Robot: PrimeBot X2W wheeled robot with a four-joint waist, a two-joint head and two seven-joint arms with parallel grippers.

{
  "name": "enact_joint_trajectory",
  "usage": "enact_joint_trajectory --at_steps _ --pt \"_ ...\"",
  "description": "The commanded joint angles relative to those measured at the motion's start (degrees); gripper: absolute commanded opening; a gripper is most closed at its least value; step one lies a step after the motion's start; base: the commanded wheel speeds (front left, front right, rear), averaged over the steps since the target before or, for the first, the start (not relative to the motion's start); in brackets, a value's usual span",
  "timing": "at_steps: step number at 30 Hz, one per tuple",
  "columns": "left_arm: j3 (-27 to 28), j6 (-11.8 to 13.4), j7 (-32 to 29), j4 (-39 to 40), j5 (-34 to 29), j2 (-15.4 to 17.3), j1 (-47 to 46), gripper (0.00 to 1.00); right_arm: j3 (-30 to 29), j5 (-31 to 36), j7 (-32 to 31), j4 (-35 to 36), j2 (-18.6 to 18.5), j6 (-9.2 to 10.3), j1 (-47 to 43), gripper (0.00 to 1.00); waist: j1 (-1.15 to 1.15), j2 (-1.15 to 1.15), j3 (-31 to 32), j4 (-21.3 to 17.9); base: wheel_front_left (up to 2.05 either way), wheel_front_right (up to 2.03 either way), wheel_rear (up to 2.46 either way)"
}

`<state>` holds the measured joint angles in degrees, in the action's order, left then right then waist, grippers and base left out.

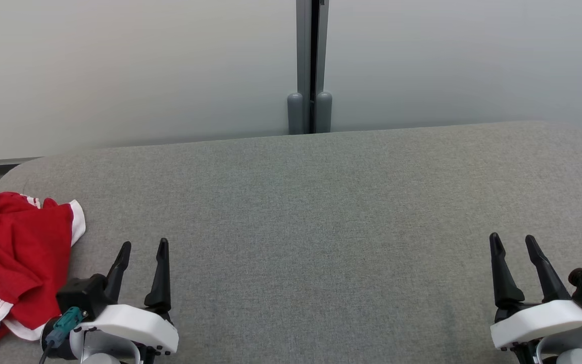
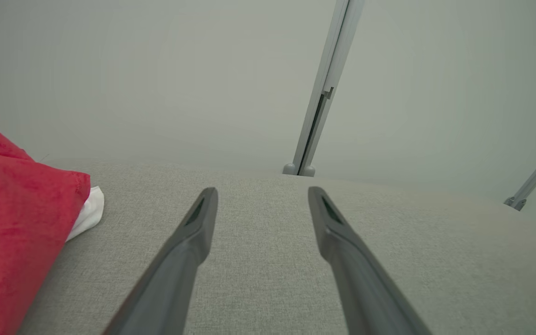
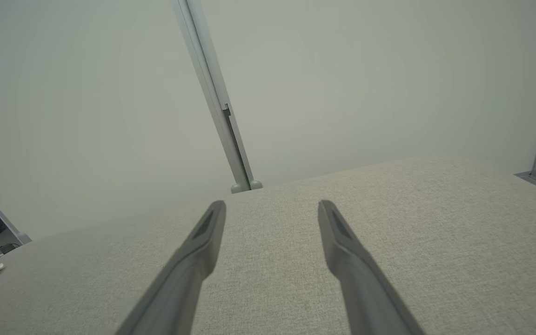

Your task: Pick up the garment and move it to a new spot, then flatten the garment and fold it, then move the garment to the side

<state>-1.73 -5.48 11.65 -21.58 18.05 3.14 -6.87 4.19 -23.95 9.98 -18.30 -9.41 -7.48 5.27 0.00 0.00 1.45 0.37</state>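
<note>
No text, label, brand, number or sign is legible in any of the 3 views.

Lab-like room, pale partition panels [image 1: 119, 65]

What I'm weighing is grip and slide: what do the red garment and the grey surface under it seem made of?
Red garment: soft matte fabric, probably a cotton-like knit; it slumps in loose folds, with white trim and a stitched hem. Grey surface: matte woven upholstery-type cloth; fine flecked weave shows. Padding beneath: cannot tell.
</note>
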Motion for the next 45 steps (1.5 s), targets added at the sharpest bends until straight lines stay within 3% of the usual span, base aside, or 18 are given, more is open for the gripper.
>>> enact_joint_trajectory --at_steps 1,24,45 --pt "-0.07 0.25 0.49 -0.11 -1.46 0.38 -0.12 1.0 0.15 1.5 0.52 -0.09 -0.44 -0.02 0.36 1.0 0.0 0.0 0.0 0.0 0.0 0.0 0.0" --pt "-0.36 1.73 2.91 -3.04 -9.83 0.07 -0.94 1.0 1.27 7.99 1.22 -1.17 -1.01 -0.02 0.43 1.0 0.0 0.0 -0.25 0.55 0.0 0.0 0.0" --pt "-0.28 1.88 3.63 -6.09 -7.6 -0.16 -1.66 1.0 2.02 4.38 0.61 -1.7 -1.25 -0.02 0.17 1.0 0.0 0.0 -0.01 0.88 0.0 0.0 0.0"
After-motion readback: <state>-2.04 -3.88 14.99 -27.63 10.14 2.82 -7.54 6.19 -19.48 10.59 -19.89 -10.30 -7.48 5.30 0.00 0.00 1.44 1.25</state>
